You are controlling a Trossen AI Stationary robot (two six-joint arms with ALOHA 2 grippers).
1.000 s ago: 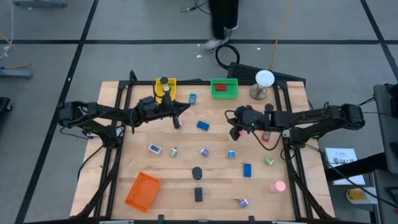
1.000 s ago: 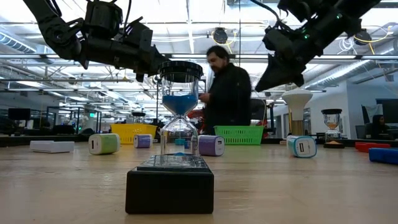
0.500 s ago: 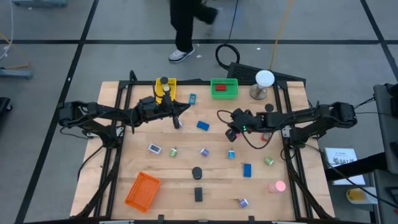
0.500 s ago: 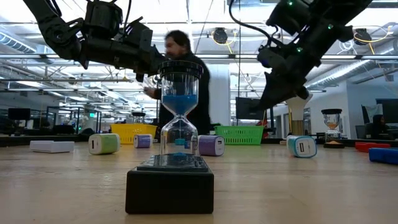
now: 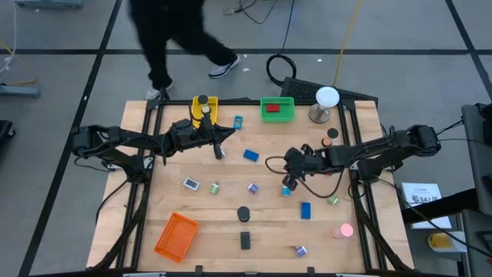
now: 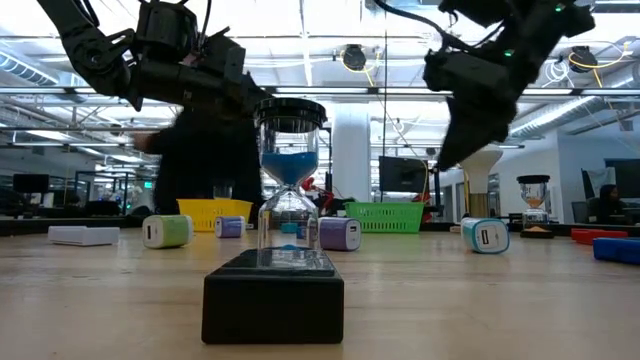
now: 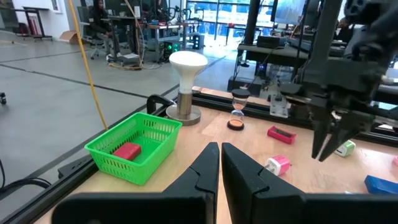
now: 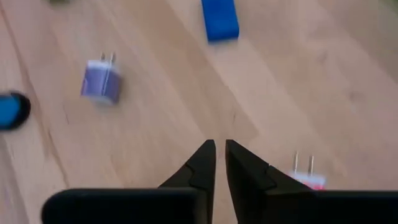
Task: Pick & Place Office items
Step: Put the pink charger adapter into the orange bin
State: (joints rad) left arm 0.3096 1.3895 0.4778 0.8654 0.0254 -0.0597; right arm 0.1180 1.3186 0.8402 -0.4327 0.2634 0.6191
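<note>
Small office items lie scattered on the wooden table (image 5: 154, 192): blue blocks (image 5: 250, 155) (image 5: 305, 209), a purple plug piece (image 5: 253, 187), a cyan piece (image 5: 286, 191), a black disc (image 5: 244, 213), a black block (image 5: 245, 240) and a pink piece (image 5: 343, 229). My right gripper (image 5: 286, 183) tips down over the cyan piece, touching nothing, its fingertips (image 8: 208, 152) a narrow slit apart. My left gripper (image 5: 223, 146) waits shut and level at the far left, above the table.
A yellow basket (image 5: 204, 109) and a green basket (image 5: 277, 109) holding a red block stand at the far edge. An orange basket (image 5: 176, 235) lies near left. A white ball on a stand (image 5: 327, 100) is far right. A person (image 5: 165, 38) walks behind the table.
My right gripper has moved toward the table's near edge and tipped further downward, coming over the cyan piece. The person behind the table has walked toward the left.
</note>
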